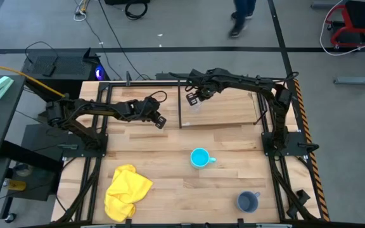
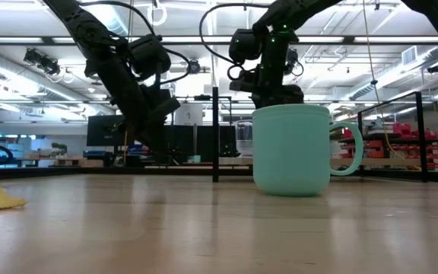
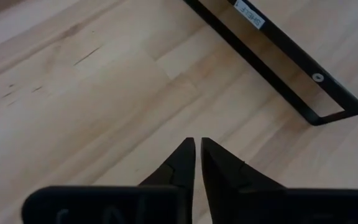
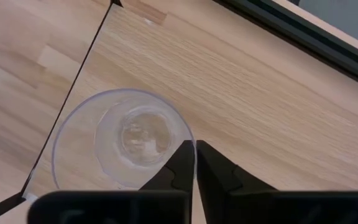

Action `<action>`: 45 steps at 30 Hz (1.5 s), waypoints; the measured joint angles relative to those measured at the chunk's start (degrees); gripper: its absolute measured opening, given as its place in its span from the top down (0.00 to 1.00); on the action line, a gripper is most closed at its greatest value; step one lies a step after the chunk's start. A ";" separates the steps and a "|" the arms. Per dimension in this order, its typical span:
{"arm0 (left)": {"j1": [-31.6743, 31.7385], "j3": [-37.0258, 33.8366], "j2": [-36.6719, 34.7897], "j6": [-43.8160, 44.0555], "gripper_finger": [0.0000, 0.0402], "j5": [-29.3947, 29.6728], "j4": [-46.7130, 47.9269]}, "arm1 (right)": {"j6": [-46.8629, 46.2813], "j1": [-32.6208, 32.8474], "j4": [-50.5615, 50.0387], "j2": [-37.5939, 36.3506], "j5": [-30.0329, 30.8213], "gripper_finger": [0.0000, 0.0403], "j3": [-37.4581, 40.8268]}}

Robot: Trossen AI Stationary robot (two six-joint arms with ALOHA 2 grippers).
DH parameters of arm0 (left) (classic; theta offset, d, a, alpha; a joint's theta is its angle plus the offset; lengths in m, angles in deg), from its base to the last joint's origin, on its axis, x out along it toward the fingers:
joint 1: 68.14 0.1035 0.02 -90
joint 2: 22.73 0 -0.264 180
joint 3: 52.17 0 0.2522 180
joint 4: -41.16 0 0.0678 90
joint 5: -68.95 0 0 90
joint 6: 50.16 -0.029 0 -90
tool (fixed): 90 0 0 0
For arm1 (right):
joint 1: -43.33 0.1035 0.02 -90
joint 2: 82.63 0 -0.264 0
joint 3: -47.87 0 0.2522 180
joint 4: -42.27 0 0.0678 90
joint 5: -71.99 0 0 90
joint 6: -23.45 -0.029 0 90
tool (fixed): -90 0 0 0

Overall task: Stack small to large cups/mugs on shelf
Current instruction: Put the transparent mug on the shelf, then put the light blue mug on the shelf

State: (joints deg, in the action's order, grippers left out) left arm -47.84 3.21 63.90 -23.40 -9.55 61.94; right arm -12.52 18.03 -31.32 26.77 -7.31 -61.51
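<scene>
Clear cup: small and see-through, with a round rim and a thick glassy bottom. In the high view it stands upright in the upper middle of the frame, at the left end of the shelf.
Why it is there: it is the smallest one, so my guess is that it starts the row and the bigger mugs go next to it.
Shelf: a thin light-wood board in the upper middle of the high view, with a black upright along its left edge.
Right gripper: right above the clear cup, fingers pressed together with its rim between them. The tips sit over the cup's rim. They look clamped on it, so I think the cup is not yet let go.
Left gripper: to the left of the shelf in the high view, over bare table. Its fingers are together and hold nothing. It seems to be waiting.
Cyan mug: bright blue-green with a handle on its right, upright, middle of the high view. It is off the shelf.
Grey-blue mug: a bit bigger, dull blue, lower right of the high view, well apart from the shelf.
Likely next: the cyan mug, as it is next in size.
</scene>
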 joint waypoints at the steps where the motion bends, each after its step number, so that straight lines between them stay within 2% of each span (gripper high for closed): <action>1: 0.00 -0.02 0.00 0.01 0.90 0.08 0.01 | 0.02 0.00 0.07 0.00 -0.05 0.94 0.00; 13: 0.04 -0.02 0.00 0.08 0.97 0.29 0.01 | -0.34 -0.02 0.35 0.00 -0.22 0.86 0.00; 20: 0.00 -0.01 0.04 0.10 0.94 0.28 0.03 | -0.37 -0.02 0.23 -0.54 -0.24 0.80 0.02; 28: -0.69 -0.01 0.04 -0.14 0.94 0.29 0.03 | 0.05 -0.07 -2.19 -6.32 -0.22 0.77 0.02; 32: -0.68 -0.01 0.04 -0.16 0.95 0.29 0.03 | 1.55 1.00 -6.65 -10.16 -0.20 0.77 0.02; 38: -0.68 0.00 0.04 -0.21 0.95 0.29 0.03 | 6.68 9.56 -15.42 -15.75 -0.23 0.78 0.02; 45: -0.68 0.00 0.04 0.68 0.92 0.29 0.03 | 18.13 26.29 -13.51 -17.92 -1.55 0.78 0.02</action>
State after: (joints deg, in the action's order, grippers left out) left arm -48.52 3.21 63.94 -22.72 -9.26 61.97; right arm 5.62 44.32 -44.83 8.86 -8.85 -61.48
